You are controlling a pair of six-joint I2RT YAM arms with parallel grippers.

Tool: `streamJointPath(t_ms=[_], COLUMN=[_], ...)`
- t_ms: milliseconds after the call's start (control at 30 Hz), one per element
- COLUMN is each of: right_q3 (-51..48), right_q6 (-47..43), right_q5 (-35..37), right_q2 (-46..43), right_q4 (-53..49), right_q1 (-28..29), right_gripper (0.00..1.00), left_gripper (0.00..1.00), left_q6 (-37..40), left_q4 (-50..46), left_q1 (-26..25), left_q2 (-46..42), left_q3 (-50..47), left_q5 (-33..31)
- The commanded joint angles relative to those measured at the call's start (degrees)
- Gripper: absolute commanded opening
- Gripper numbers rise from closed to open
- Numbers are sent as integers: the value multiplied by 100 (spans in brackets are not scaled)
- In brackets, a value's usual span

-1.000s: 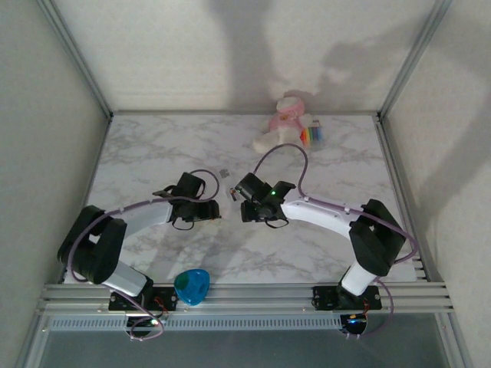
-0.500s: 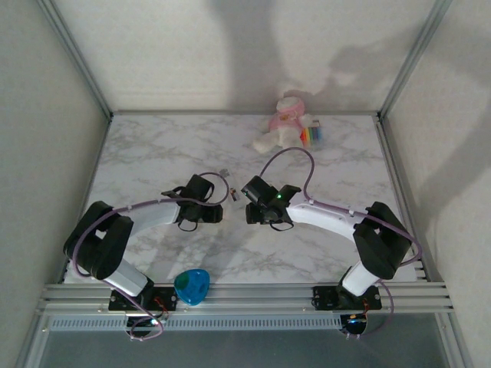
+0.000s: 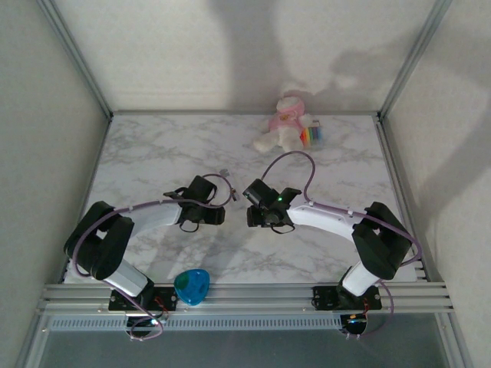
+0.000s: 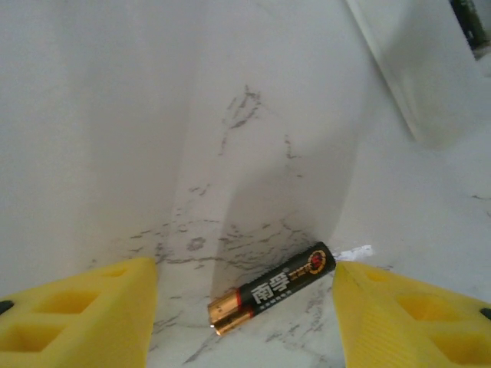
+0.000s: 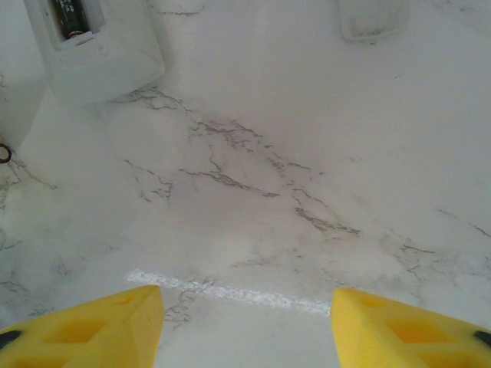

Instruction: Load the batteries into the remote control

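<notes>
The left gripper (image 4: 244, 270) is hovering partly open and empty, its yellow fingers (image 4: 84, 307) flanking the dark battery (image 4: 272, 287), which is lying loose on the marble table (image 4: 115, 153), orange end pointing to 8 o'clock. The right gripper (image 5: 245, 295) is likewise gaping empty, the remote control (image 5: 115, 65) lying at its 11 o'clock with one cell (image 5: 70, 17) seemingly seated in the open compartment (image 5: 87, 29), so the job is looking about half done. The left arm (image 3: 146, 213) and right arm (image 3: 326, 217) are reaching low toward the table's centre, elbows bowing outward.

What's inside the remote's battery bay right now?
In the open bay of the remote control lies a dark battery with pale print. The bay's upper part runs past the frame edge, unseen.
</notes>
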Motion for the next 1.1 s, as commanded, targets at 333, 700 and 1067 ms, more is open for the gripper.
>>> streamJointPath(t_ms=[333,700,1067], right_q3=[-128,-120,-84], right_q6=[127,122,89], right_q5=[24,65,89], right_q2=[-134,-133,-137], right_q4=[11,-8,-30], right_q1=[-36,-42,-67], right_gripper=[60,60,60], left_gripper=[50,18,2], left_q6=[150,-113,-796], left_q4=[-331,-463,-364], left_q1=[-620,-935,-968], left_q2=[517,670,466], left_q3=[207,282,253], left_q5=[-30,-242,-105])
